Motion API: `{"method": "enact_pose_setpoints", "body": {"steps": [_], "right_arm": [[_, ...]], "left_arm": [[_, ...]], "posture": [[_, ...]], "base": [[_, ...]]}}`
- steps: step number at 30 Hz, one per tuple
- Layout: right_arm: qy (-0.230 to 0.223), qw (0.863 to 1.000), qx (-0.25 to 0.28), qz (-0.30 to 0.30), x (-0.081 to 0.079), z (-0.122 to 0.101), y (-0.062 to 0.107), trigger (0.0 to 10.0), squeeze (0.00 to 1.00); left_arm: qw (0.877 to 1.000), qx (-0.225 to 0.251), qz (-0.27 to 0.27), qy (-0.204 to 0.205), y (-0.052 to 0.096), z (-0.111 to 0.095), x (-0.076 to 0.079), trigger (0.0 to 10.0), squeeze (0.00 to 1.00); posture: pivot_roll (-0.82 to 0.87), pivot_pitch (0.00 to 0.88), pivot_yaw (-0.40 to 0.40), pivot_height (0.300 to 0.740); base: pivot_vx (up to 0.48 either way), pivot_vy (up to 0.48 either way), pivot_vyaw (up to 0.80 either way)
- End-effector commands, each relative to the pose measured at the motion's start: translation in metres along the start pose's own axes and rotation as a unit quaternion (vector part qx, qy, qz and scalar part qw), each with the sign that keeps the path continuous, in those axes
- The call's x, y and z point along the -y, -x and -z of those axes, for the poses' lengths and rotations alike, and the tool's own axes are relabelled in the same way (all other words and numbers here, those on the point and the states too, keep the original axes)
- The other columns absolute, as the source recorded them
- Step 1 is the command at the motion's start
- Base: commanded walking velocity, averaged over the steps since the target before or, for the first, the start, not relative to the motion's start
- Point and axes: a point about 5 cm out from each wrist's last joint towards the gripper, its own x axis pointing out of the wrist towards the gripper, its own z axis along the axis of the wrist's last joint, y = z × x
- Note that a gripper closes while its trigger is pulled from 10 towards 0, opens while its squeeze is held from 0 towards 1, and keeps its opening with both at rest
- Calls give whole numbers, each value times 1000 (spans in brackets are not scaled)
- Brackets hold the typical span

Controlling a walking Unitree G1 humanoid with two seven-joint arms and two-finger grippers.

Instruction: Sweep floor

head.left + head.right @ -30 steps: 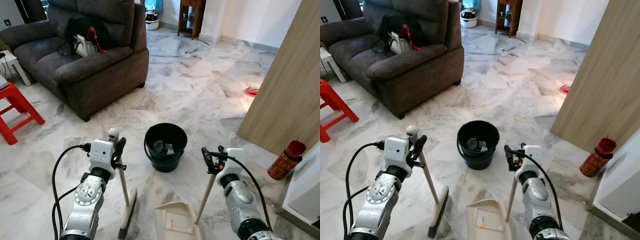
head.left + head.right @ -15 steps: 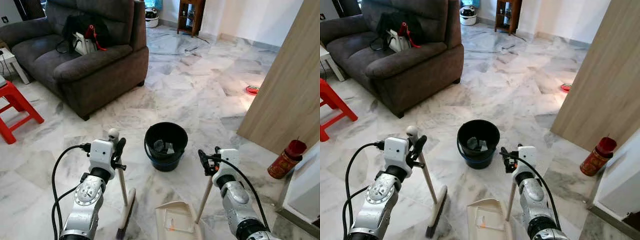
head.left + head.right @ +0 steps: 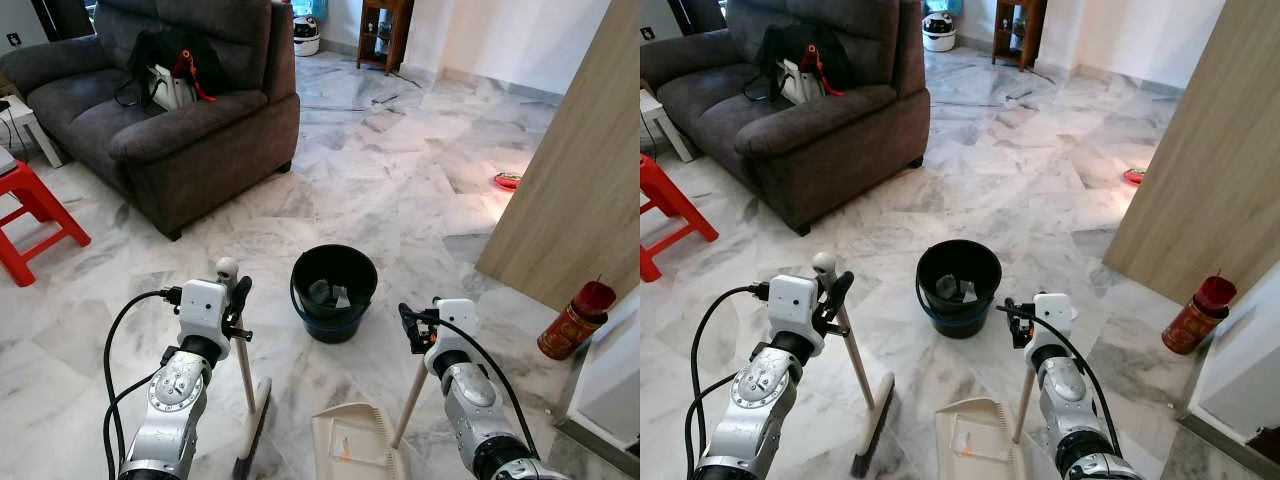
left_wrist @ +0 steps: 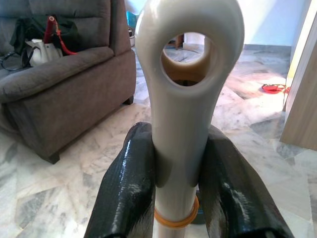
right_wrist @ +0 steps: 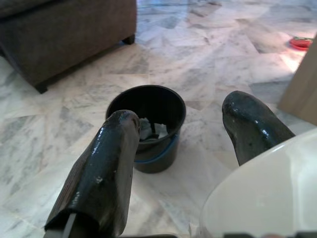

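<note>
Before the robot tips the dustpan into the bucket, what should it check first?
1. Left gripper tight on the broom handle: ok, both fingers press the handle.
2. Right gripper firm on the dustpan handle: cannot tell, its fingers look apart in the wrist view.
3. Litter on the dustpan: ok, small bits lie on it.
4. Bucket upright and close ahead: ok.
5. Room in the bucket: ok, only some scraps at the bottom.

Marble floor carries grey sofa, black bucket with scraps inside, broom head, cream dustpan, red stool, red canister, probably a small red dish.
</note>
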Motion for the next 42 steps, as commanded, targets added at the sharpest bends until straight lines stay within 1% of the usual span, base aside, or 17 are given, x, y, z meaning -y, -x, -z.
{"method": "enact_pose_setpoints", "body": {"steps": [1,5,9,15,16,17,23,36,37,38,39,42], "right_arm": [[3,1000,-18,10,-1,3,-1,10000,0],[-3,999,-29,17,-4,5,-2,10000,0],[-1,999,-37,24,-4,6,-2,10000,0],[3,998,-45,44,3,8,-1,10000,0],[-6,998,-43,52,6,7,-1,10000,0],[-32,996,-37,73,13,4,-2,10000,0],[-22,995,-41,93,21,4,-1,10000,0],[-29,993,-46,104,24,8,2,10000,0],[-32,993,-45,102,23,8,2,4863,0],[-33,993,-45,101,23,7,2,4863,0],[-34,994,-43,98,23,7,2,0,0],[-28,994,-42,92,22,7,2,0,0]], "left_arm": [[1000,17,-2,-7,-1,-8,-2,10000,0],[1000,18,-2,-6,-1,-8,-2,10000,0],[1000,17,-3,-6,0,-8,-2,10000,0],[1000,13,-4,-6,1,-6,-2,10000,0],[1000,13,-4,-6,1,-6,-2,10000,0],[1000,12,-5,-6,1,-6,-2,10000,0],[1000,12,-3,-6,1,-6,-2,10000,0],[1000,10,-2,-7,1,-5,-3,10000,0],[1000,9,-2,-7,1,-5,-3,10000,0],[1000,9,-1,-7,1,-5,-3,10000,0],[1000,8,-1,-7,1,-5,-3,10000,0],[1000,8,-1,-7,1,-5,-3,10000,0]], "posture": [[96,0,-23,740],[98,0,-25,740],[100,0,-26,740],[102,0,-27,740],[100,0,-26,740],[100,0,-26,740],[100,0,-24,740],[102,0,-20,740],[101,0,-20,740],[101,0,-20,740],[101,0,-20,740],[101,0,-20,740]], "base": [[0,0,0],[0,0,0],[0,0,0],[0,0,0],[0,0,0],[0,0,0],[0,0,0],[0,0,0],[0,0,0],[0,0,0],[0,0,0],[0,0,0]]}}
